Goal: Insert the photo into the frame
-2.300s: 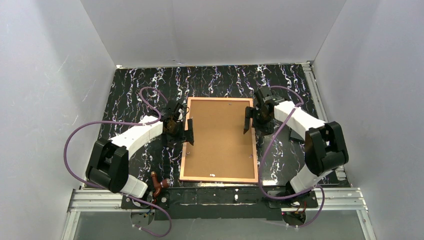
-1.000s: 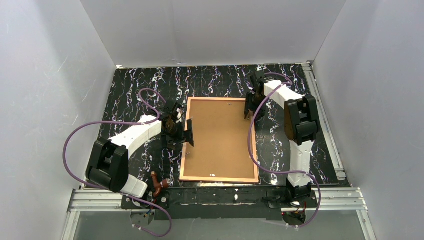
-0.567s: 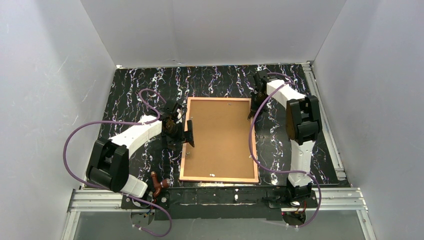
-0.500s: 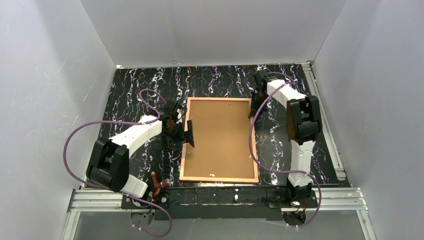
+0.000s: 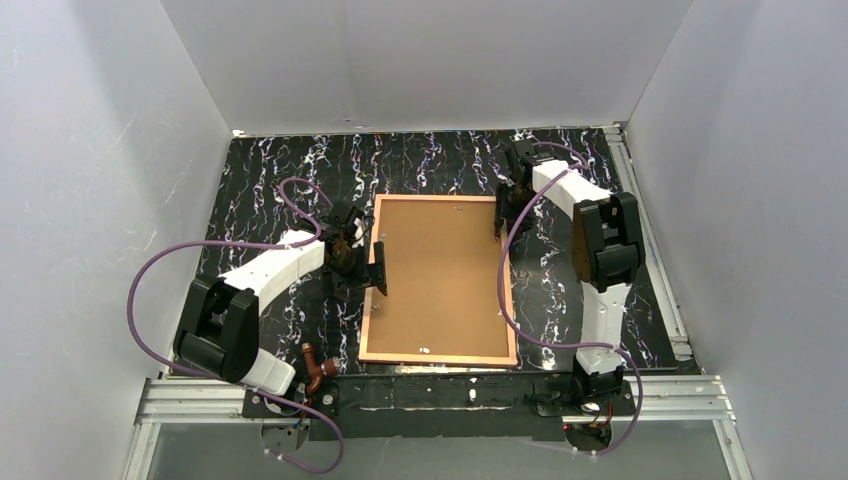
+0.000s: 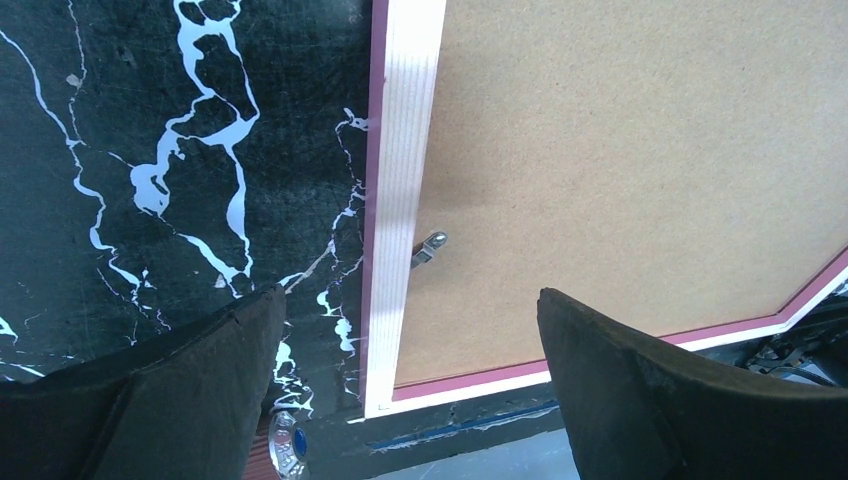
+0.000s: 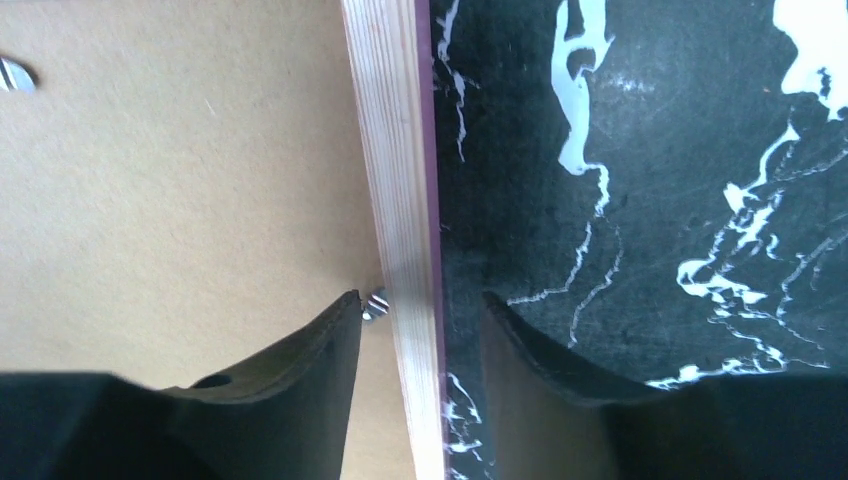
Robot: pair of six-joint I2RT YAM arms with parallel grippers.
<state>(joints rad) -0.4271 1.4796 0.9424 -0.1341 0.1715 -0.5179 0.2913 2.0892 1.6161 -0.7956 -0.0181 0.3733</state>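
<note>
While the frame (image 5: 438, 359) lies back-up at the middle of the bench (image 5: 270, 160), brown backing board (image 5: 440, 275) showing, the left hand (image 6: 407, 300) is spread wide astride its left rail, over a metal tab (image 6: 428, 247). At upper right, the right hand (image 7: 420, 297) straddles the right rail, fingers parted, a narrow gap either side.

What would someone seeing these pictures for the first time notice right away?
The big frame lies face down in the middle of the black marbled table, with its brown backing board facing up. The left gripper stands wide open astride its left edge, and the right gripper straddles the right edge near the far corner.
</note>
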